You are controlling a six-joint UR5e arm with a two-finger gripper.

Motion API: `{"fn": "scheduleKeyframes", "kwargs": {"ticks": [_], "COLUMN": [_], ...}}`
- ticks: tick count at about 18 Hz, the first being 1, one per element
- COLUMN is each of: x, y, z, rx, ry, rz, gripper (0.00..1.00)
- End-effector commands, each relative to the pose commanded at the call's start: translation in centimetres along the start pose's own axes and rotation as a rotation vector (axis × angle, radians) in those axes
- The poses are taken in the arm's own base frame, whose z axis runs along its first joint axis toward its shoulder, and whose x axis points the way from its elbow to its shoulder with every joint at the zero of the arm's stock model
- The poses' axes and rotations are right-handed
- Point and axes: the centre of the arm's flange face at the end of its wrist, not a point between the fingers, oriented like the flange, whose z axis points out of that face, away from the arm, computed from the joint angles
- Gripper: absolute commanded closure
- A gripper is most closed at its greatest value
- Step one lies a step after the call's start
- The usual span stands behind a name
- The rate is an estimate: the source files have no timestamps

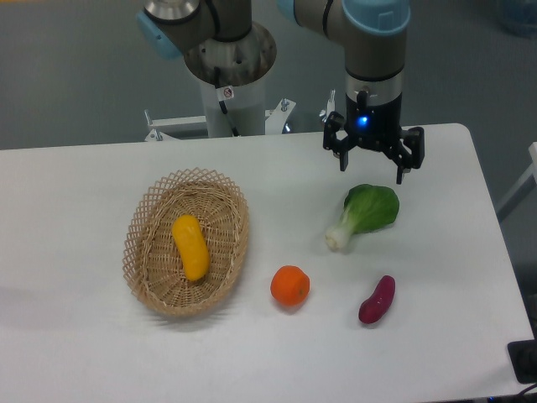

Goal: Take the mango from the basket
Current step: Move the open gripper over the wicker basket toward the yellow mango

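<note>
Nearest lay a dark purple oblong vegetable (377, 300) and a round orange fruit (290, 285) on the white bench (75, 185). Left, the yellow elongated mango (191, 247) rested inside the oval wicker basket (143, 220). My gripper (372, 172) hung spread wide above a leafy green bok choy (367, 212), holding nothing.

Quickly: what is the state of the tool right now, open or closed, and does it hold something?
Tool: open, holding nothing, above the leafy green vegetable, away from the oval tan wicker basket.
</note>
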Motion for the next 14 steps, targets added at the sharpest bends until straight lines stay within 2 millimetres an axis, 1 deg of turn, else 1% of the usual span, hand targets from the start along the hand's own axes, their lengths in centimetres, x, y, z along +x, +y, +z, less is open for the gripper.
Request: {"fn": "scheduleKeyframes", "kwargs": {"ticks": [4,7,9,10,12,14], "x": [0.3,1.2,1.8,2.3,3.5,4.7], "y": [0.0,0.1,-0.4,-0.7,-2.0,-3.4], "z": [-0.1,0.3,0.0,-0.2,-0.3,-0.4], "rx": [0.003,0.006,0.028,0.036,0.045,0.05], "ry": [0.002,0.019,0.025,0.03,0.034,0.042], "rz": [0.0,-0.004,-0.042,-0.079,-0.138,-0.144], "gripper": [0.0,0.0,0.0,0.0,0.0,0.0]}}
